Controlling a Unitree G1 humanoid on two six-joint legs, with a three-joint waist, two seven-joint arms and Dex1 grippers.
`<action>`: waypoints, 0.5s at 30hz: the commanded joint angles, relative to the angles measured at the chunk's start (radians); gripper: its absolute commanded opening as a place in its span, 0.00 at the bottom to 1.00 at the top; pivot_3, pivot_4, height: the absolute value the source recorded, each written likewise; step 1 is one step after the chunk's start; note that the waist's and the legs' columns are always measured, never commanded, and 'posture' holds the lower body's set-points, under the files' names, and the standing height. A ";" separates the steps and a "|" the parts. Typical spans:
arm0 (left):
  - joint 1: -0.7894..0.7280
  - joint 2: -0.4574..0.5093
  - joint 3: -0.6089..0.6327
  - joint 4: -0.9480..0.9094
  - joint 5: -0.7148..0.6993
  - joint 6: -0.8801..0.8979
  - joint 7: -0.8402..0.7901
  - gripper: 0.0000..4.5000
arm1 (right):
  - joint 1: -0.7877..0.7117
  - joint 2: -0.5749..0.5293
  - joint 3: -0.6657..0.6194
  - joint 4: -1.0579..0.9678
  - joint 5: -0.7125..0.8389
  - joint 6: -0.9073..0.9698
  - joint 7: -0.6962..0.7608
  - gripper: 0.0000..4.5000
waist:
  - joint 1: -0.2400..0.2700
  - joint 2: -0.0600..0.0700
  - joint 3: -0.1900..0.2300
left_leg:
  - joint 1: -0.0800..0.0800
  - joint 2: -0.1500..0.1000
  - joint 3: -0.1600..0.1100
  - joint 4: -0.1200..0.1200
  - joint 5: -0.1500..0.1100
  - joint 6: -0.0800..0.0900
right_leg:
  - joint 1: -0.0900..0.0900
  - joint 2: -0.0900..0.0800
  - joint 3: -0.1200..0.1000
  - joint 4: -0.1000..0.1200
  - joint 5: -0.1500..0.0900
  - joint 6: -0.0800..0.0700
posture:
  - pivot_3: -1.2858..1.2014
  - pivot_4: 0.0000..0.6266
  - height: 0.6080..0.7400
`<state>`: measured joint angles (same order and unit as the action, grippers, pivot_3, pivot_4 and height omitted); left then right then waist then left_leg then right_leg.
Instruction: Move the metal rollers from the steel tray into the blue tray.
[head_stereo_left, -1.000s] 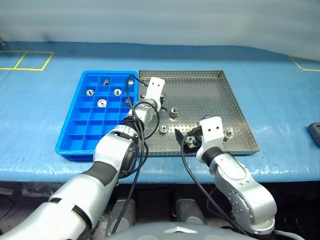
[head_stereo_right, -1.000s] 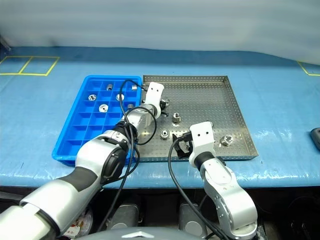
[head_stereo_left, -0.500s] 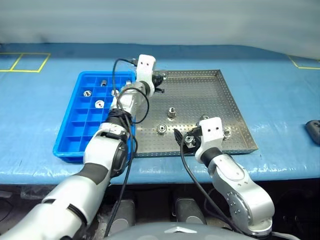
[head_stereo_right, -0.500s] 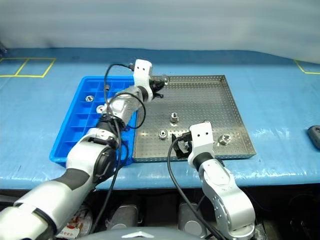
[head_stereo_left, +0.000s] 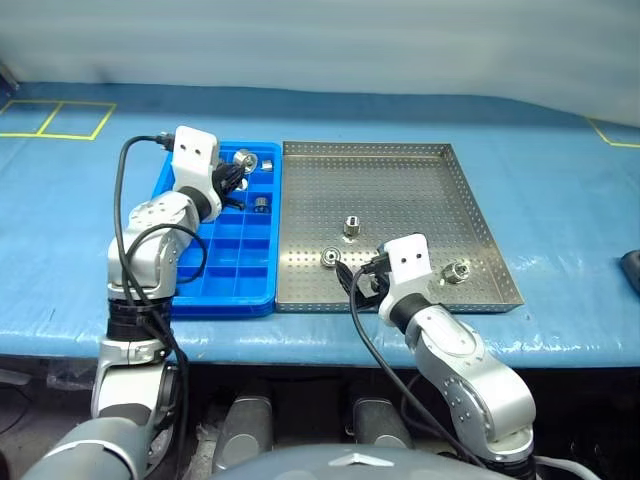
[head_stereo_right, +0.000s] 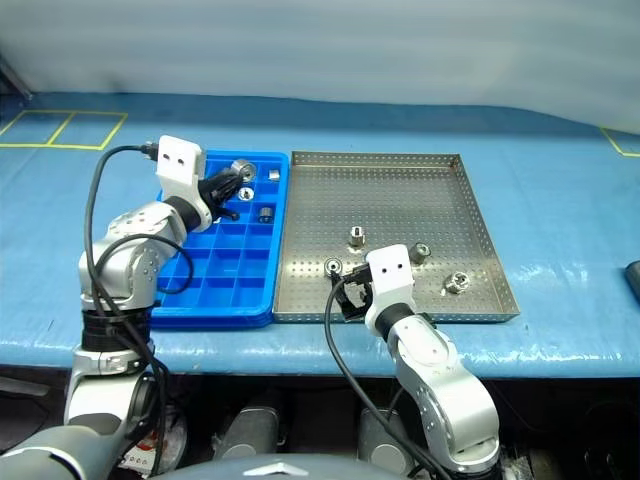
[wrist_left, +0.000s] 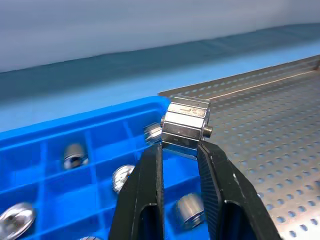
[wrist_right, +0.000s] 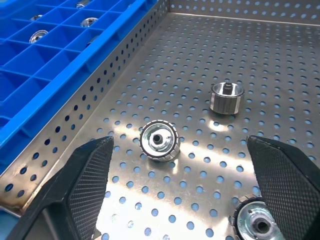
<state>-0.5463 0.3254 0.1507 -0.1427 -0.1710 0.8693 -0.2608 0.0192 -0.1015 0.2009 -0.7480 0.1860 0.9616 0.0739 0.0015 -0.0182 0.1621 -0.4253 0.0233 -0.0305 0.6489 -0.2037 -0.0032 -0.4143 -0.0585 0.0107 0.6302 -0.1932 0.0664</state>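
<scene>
While your left tool (wrist_left: 180, 150) pinches a roller (wrist_left: 186, 127) above the blue tray (head_stereo_left: 215, 290), your wide-open right tool (wrist_right: 175, 195) faces a lying roller (wrist_right: 158, 140) at its 12 o'clock.

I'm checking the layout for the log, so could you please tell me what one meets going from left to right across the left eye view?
left gripper holding a metal roller → blue tray → steel tray → right gripper near its front edge.
</scene>
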 joint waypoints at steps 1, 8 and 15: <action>0.017 -0.013 0.014 -0.069 0.038 0.013 0.092 0.14 | -0.030 0.001 0.022 -0.002 0.016 -0.021 0.024 1.00 | 0.008 0.000 0.000 | 0.000 0.000 0.000 0.000 0.000 0.000 | 0.000 0.000 0.000 0.000 0.000 0.000 | 0.57 0.24 1.00; 0.059 -0.099 0.060 -0.046 0.096 0.040 0.281 0.14 | -0.050 -0.015 0.026 0.002 0.020 -0.008 0.037 1.00 | 0.032 0.000 0.000 | -0.001 0.000 0.000 -0.001 0.000 0.000 | 0.000 0.000 0.000 0.000 0.000 0.000 | 0.58 0.24 1.00; 0.067 -0.145 0.068 -0.058 0.127 0.114 0.380 0.14 | -0.032 -0.022 0.018 -0.016 0.020 0.002 0.026 1.00 | 0.035 0.000 0.000 | -0.001 0.000 0.000 0.000 0.000 0.000 | 0.000 0.000 0.000 0.000 0.000 0.000 | 0.56 0.24 1.00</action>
<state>-0.4747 0.1853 0.2109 -0.1586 -0.0570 0.9782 0.0952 -0.0134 -0.1238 0.2264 -0.7196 0.2025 0.9690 0.1043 0.0362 -0.0187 0.1622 -0.4260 0.0229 -0.0307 0.6486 -0.2036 -0.0034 -0.4148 -0.0584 0.0103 0.6300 -0.1932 0.0663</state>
